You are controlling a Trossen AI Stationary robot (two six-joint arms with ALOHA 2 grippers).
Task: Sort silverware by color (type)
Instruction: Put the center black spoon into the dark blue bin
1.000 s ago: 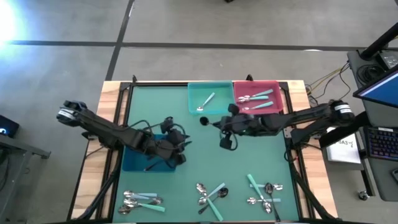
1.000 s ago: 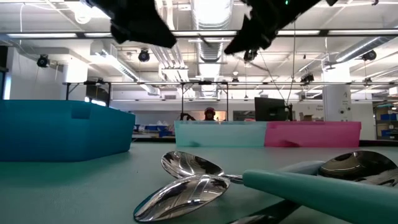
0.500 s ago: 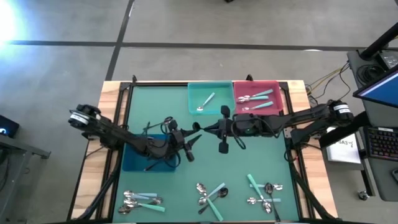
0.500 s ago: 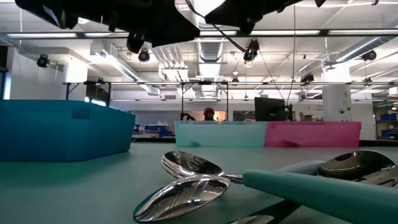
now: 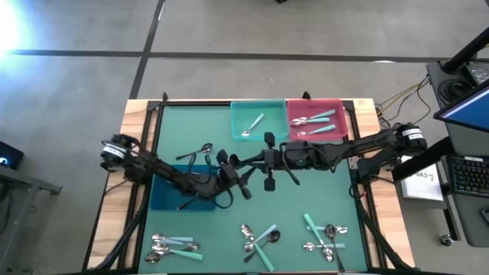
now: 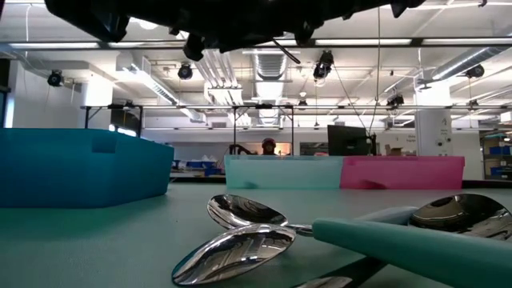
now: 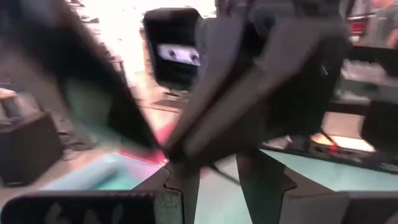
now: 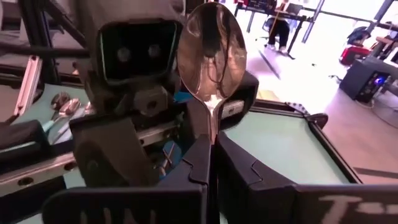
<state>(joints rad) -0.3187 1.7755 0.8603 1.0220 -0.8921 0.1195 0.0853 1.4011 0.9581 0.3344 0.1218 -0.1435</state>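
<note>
My right gripper [image 8: 212, 142] is shut on a shiny silver spoon [image 8: 211, 50], whose bowl stands out past the fingertips. In the high view it [image 5: 231, 160] hangs over the table's middle, beside the blue bin [image 5: 172, 195]. My left gripper [image 5: 243, 184] is open and faces it at close range; its fingers [image 7: 185, 182] frame the other arm's gripper. Whether they touch the spoon does not show. One silver spoon lies in the teal bin [image 5: 258, 121]. Teal-handled spoons lie in the pink bin [image 5: 315, 121]. More spoons lie in three heaps [image 5: 260, 238] near the near edge. My right gripper pinches the silver spoon by its handle [image 8: 212, 121], just behind the bowl, between the two fingers. The fingers lie along the spoon and come about level from the table's right. The spoon is lifted clear, its bowl pointing on toward the left arm.
The three bins stand on the green mat: blue [image 6: 80, 168] at the left, teal [image 6: 284, 172] and pink [image 6: 404, 172] at the far edge. Spoon heaps [image 5: 172, 246] [image 5: 325, 237] line the near edge. Both arms cross the table's middle. A person [image 6: 269, 146] shows far behind.
My right gripper has carried the spoon toward the table's left, from beside the teal bin to the middle. My left gripper has moved from over the blue bin toward the table's right, and the two now face each other closely.
</note>
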